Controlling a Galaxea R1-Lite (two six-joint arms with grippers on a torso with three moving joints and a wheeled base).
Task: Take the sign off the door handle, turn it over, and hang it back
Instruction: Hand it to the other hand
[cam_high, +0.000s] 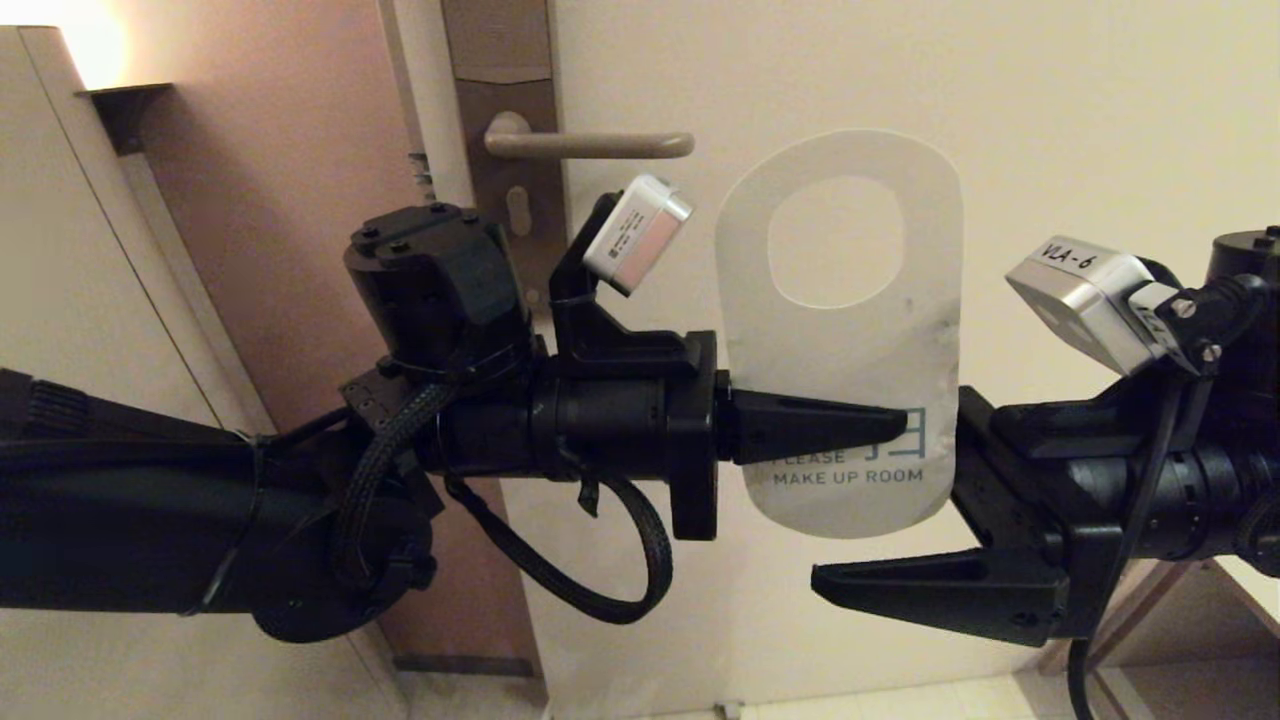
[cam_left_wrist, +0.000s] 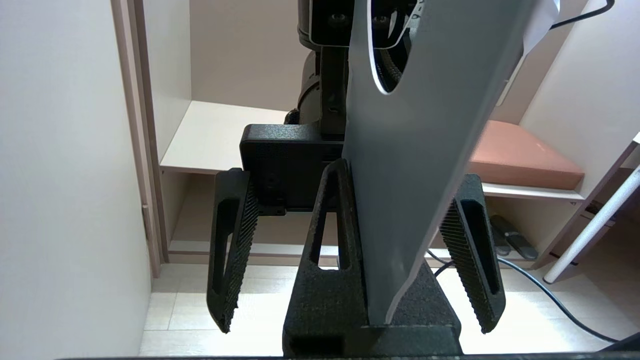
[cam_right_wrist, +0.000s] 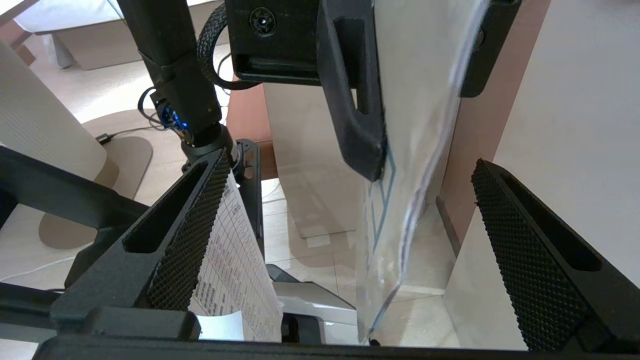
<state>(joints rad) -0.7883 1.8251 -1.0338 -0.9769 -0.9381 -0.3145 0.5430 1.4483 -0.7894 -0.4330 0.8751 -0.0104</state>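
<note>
From the head view I have the left gripper (cam_high: 890, 420) clamped on the sign (cam_high: 840, 340), pinching its lower end just above the "MAKE UP ROOM" lettering. The sign is off the door handle (cam_high: 590, 145) and held in the air to the handle's right and a little lower, well apart from it. Its long axis stands upright, oval hole at the top, white face toward me. My right gripper (cam_high: 900, 500) sits just beside the sign's lower right edge with its jaws spread wide, one finger below the card, the other hidden behind it.

In the left wrist view the sign (cam_left_wrist: 425, 165) runs edge-on away from the camera, squeezed between my closed fingers (cam_left_wrist: 332, 220), and the right gripper's two ribbed fingers stand either side of it, touching nothing.

In the right wrist view the sign (cam_right_wrist: 415, 150) hangs between my parted pads (cam_right_wrist: 525, 260), closer to the one on the image's right, with the left gripper's finger pressed on its face. I judge the handover depends on closing the right gripper across the card's flat faces.
</note>
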